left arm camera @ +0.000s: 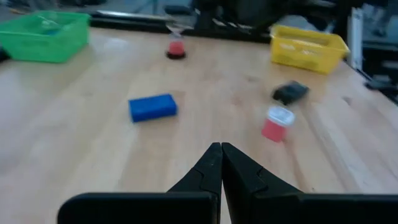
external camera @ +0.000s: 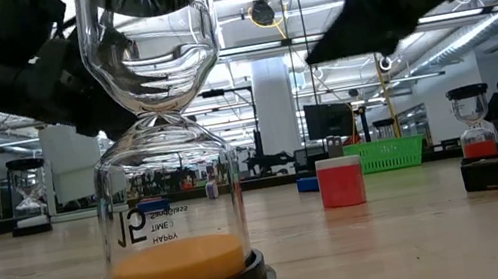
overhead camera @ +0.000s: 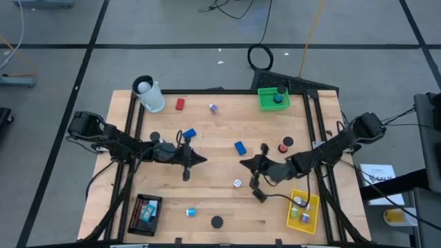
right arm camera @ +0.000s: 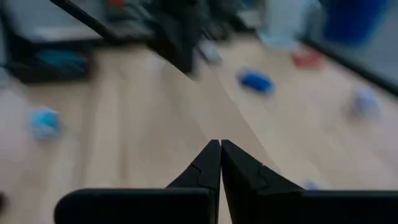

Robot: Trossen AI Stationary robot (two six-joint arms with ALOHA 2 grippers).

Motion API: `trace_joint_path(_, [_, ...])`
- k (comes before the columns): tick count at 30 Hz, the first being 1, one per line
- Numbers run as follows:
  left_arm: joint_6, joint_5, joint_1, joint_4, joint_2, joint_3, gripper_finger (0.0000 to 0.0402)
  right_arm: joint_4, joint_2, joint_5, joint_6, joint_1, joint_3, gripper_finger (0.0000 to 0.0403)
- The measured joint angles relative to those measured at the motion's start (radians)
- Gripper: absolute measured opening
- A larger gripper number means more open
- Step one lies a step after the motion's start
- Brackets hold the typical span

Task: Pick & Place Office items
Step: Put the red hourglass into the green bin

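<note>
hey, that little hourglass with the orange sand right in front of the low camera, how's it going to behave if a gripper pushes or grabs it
The hourglass stands tall on a narrow black base, so a push near the top would probably tip it. Its clear bulbs look smooth and glassy, likely slippery and possibly breakable under a hard squeeze. The pinched waist looks like the surest place to grip it.

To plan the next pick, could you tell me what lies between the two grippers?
In the high view, a blue block and a small white cube sit between the left gripper and right gripper.

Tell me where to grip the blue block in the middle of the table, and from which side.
Grip the blue block across its two long faces, coming straight down from above. It lies flat on the table with clear wood all round, and its short width should suit the fingers better than its length.
</note>
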Motion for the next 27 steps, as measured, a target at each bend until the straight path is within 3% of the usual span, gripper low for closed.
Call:
trace_joint_path(3, [0.016,-0.031,0.012,0.021,0.000,0.002,0.0005,0.294,0.000,-0.104,-0.135,-0.035,-0.075,0.0008])
trace_joint_path(5, [0.057,-0.056,0.016,0.022,0.000,0.002,0.0003,0.366,-0.010,-0.134,-0.148,-0.052,-0.101,0.0008])
trace_joint_path(8, [0.079,-0.094,0.016,0.061,0.000,0.002,0.0006,0.285,-0.072,-0.132,-0.112,-0.072,-0.102,0.0009])
trace_joint_path(10, [0.092,-0.101,0.015,0.091,-0.001,-0.001,0.0004,0.129,-0.138,-0.130,-0.064,-0.087,-0.086,0.0009])
trace_joint_path(16, [0.124,-0.091,0.006,0.088,0.000,-0.002,0.0016,-0.348,-0.329,0.030,-0.005,-0.099,0.003,0.0009])
trace_joint_path(22, [0.105,-0.073,0.007,0.064,0.001,-0.002,0.0020,-0.291,-0.402,-0.001,-0.319,-0.096,0.006,0.0009])
trace_joint_path(27, [0.104,-0.071,0.005,0.056,0.001,-0.002,0.0005,-0.161,-0.404,-0.065,-0.417,-0.140,-0.016,0.0024])
